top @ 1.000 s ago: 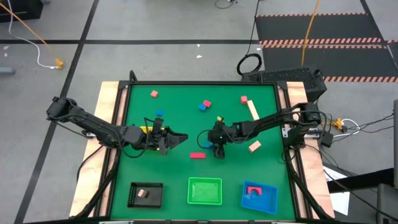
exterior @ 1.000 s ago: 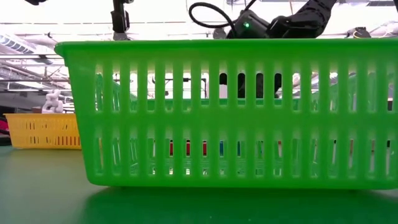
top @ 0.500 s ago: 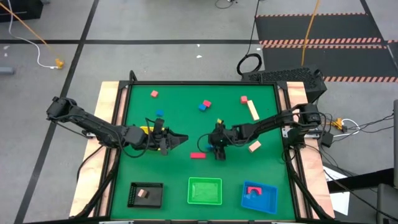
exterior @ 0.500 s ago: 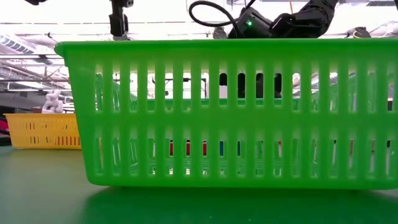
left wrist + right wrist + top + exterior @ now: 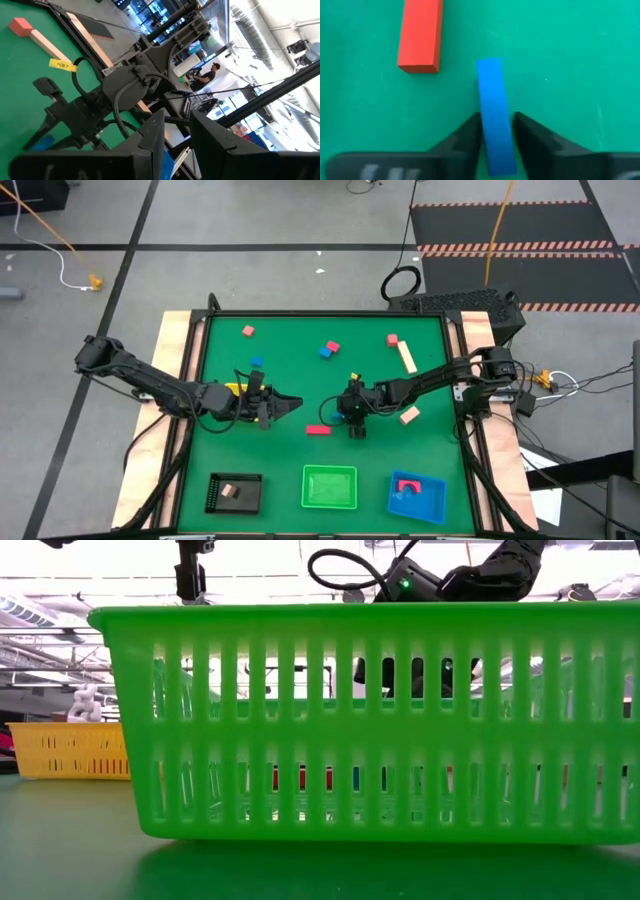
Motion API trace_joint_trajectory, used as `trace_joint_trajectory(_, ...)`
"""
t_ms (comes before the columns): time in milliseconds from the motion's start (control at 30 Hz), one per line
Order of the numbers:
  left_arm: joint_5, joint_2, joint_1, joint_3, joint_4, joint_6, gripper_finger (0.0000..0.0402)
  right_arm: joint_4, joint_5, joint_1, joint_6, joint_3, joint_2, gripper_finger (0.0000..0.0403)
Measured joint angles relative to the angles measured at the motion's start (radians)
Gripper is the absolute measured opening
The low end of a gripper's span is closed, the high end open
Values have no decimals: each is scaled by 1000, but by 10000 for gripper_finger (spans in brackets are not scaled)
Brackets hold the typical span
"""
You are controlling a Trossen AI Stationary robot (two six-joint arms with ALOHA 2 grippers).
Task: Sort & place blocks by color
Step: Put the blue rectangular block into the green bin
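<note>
My right gripper point(image 5: 496, 131) just snapped from wide onto the blue bar point(image 5: 494, 110), so its trip to the blue tray point(image 5: 436, 502) could begin.

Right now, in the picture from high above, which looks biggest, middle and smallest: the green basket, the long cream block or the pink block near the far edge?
1. Green basket, clearly the biggest.
2. Long cream block, a thin bar.
3. Pink block, a tiny cube, the smallest.

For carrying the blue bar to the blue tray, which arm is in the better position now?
The right. Its hand is already closed on the blue bar, and the blue tray lies on its side of the table. The left hand hangs farther from it.
</note>
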Motion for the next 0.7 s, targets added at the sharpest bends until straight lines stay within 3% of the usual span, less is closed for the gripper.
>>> trace_joint_trajectory(67, 0, 0, 0, 0, 0, 22, 93, -3, 1, 0, 0, -8, -2, 38)
trace_joint_trajectory(100, 0, 0, 0, 0, 0, 33, 93, -13, 2, 0, 0, -9, -3, 35)
trace_joint_trajectory(333, -3, 0, 11, 0, -9, 55, 93, -95, 3, 28, 100, -15, -69, 35)
trace_joint_trajectory(500, -3, 0, 26, 0, -66, 81, 93, -89, 21, 68, 191, -13, -221, 35)
trace_joint_trajectory(700, -4, 0, 61, 0, -154, 63, 93, -13, -29, 159, 406, -12, -362, 35)
